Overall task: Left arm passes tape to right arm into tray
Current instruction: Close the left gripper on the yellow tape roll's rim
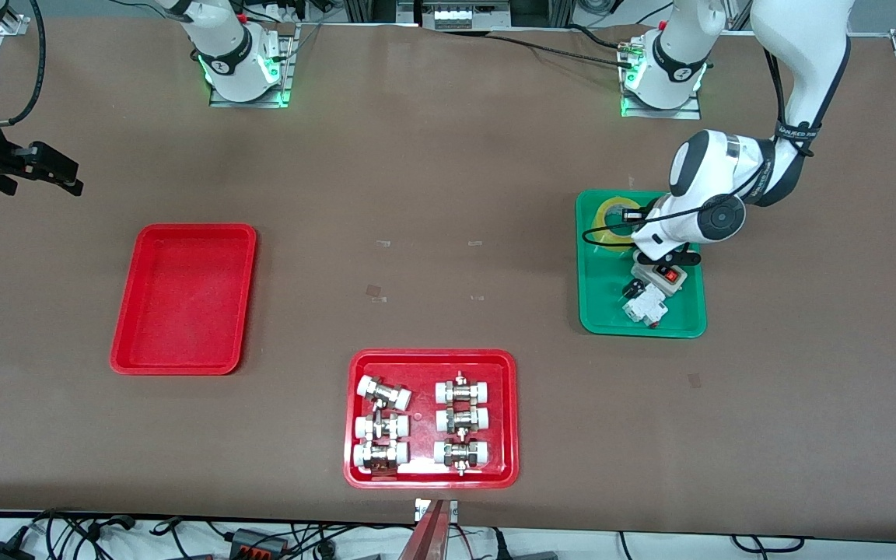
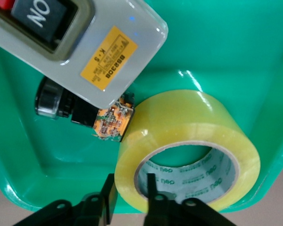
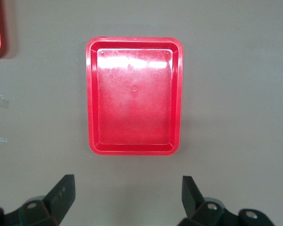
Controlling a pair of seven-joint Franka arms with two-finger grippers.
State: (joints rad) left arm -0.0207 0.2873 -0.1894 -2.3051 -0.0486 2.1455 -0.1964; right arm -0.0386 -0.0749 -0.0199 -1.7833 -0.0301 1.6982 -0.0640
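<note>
Down in the green tray (image 1: pixel 681 323) at the left arm's end of the table, the tape (image 2: pixel 188 146) lies nearly flat, its core axis pointing up toward my wrist camera, with my left gripper (image 2: pixel 131 193) closing on the roll's wall, one finger inside the core and one outside. Such a thin bite, seemingly near the rim, could let the roll swing or slip during lift or handover, or knock the grey switch box (image 2: pixel 80 44) just beside it. My right gripper (image 3: pixel 125 195) waits with jaws apart above the table near the empty red tray (image 3: pixel 91 94).
</note>
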